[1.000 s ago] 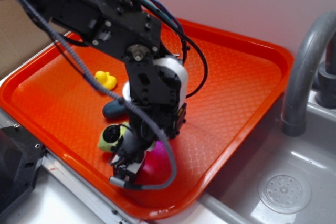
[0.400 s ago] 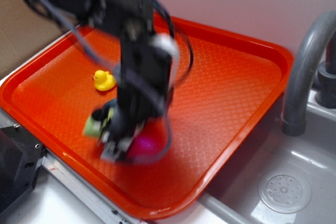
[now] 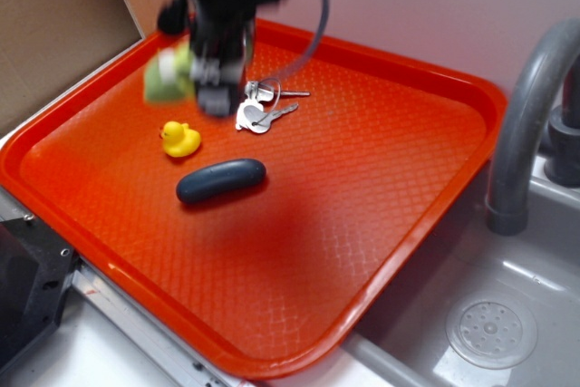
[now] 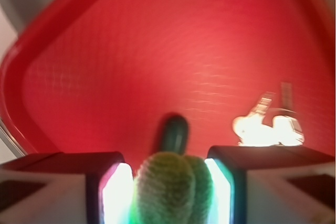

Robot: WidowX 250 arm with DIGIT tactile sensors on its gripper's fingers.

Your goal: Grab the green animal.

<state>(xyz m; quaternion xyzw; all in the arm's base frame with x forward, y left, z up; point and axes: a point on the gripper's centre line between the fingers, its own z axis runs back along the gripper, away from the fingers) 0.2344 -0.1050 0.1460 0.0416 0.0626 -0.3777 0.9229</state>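
Observation:
The green animal [image 3: 168,77] is a fuzzy lime-green plush. My gripper [image 3: 210,90] is shut on it and holds it in the air above the far left part of the orange tray [image 3: 408,133]; both are blurred by motion. In the wrist view the green animal [image 4: 172,187] sits squeezed between my two fingers, and my gripper [image 4: 170,192] fills the bottom edge.
On the tray lie a small yellow rubber duck [image 3: 180,139], a dark blue oblong object [image 3: 220,179] and a bunch of keys [image 3: 263,111]. The blue object [image 4: 174,132] and keys [image 4: 270,125] also show in the wrist view. A grey faucet [image 3: 530,106] and sink [image 3: 489,333] stand at the right.
My gripper has risen from the tray's near side and swung to the far left with the green animal in it. The keys and the whole blue object are now uncovered.

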